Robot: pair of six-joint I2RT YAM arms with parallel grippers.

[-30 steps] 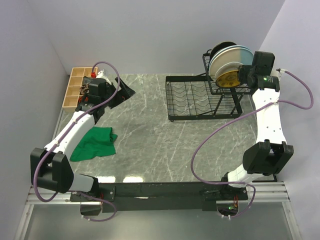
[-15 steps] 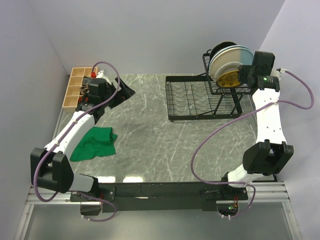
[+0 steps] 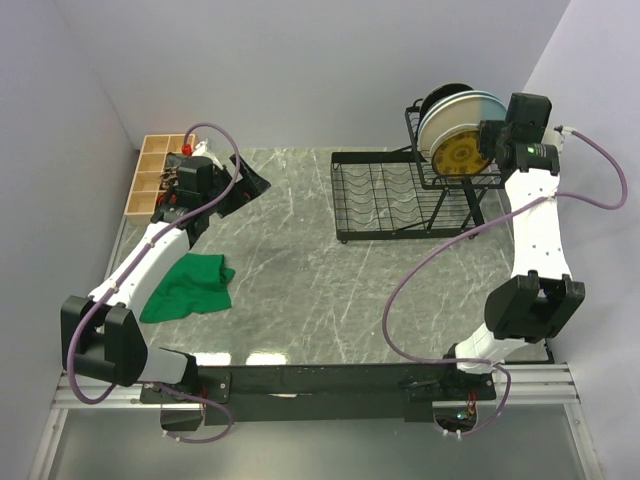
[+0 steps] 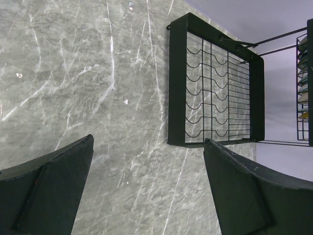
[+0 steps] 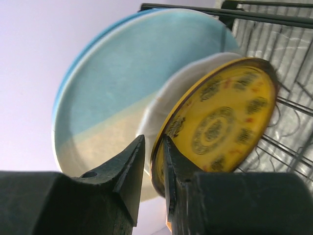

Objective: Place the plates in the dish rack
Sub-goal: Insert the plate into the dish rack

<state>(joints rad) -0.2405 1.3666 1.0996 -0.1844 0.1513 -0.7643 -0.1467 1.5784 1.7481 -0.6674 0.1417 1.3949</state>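
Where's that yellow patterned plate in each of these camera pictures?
Top external: upper right, the yellow plate at the dish rack upper basket.
Left wrist: cannot pick it out.
Right wrist: centre-right, its rim between the right tool fingers.
Shared landmark: the dish rack.

black wire dish rack (image 3: 392,203), far right corner of the desk; plates (image 3: 447,114) upright in its raised end, yellow patterned plate (image 3: 462,156) frontmost.

Grey marble bench (image 3: 320,270): dish rack (image 3: 400,195) far right, green cloth (image 3: 190,287) near left, wooden compartment box (image 3: 150,175) far-left corner.
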